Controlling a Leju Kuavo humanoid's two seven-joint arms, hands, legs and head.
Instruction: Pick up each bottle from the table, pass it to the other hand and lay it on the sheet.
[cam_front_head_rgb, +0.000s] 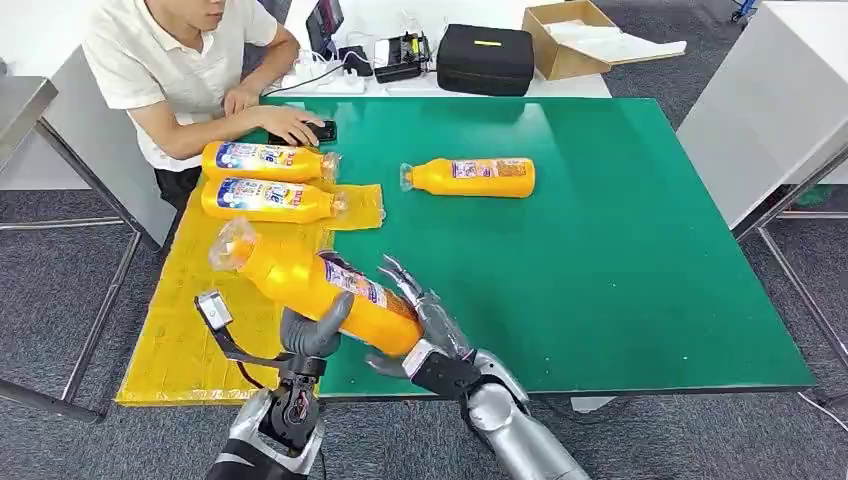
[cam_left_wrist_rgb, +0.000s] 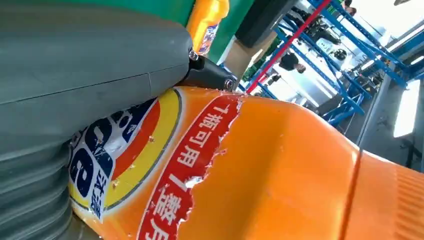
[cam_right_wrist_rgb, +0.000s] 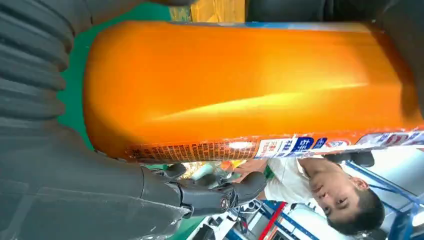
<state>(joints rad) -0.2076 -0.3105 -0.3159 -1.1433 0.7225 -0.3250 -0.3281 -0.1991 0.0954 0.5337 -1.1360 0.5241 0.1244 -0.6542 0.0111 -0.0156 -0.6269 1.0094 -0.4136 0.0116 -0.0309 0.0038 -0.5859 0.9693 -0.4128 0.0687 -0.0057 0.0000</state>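
Bottle (cam_front_head_rgb: 325, 289) gripped by left hand (cam_front_head_rgb: 310, 335) fingers; right hand (cam_front_head_rgb: 432, 325) fingers spread against its base.

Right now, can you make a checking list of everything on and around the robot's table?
Surface: green table, with a yellow sheet over its left part.
Job's things: two bottles lie on the sheet; one bottle lies on the bare green; a fourth bottle is held up in the air.
Robot hands: the left robot hand grips the held bottle; the right robot hand is against its bottom end with fingers spread.
Clutter: black phone under a person's hand.
Cables: white power strip with leads, behind the table.
Surroundings: seated person, black case, cardboard box, grey carpet.
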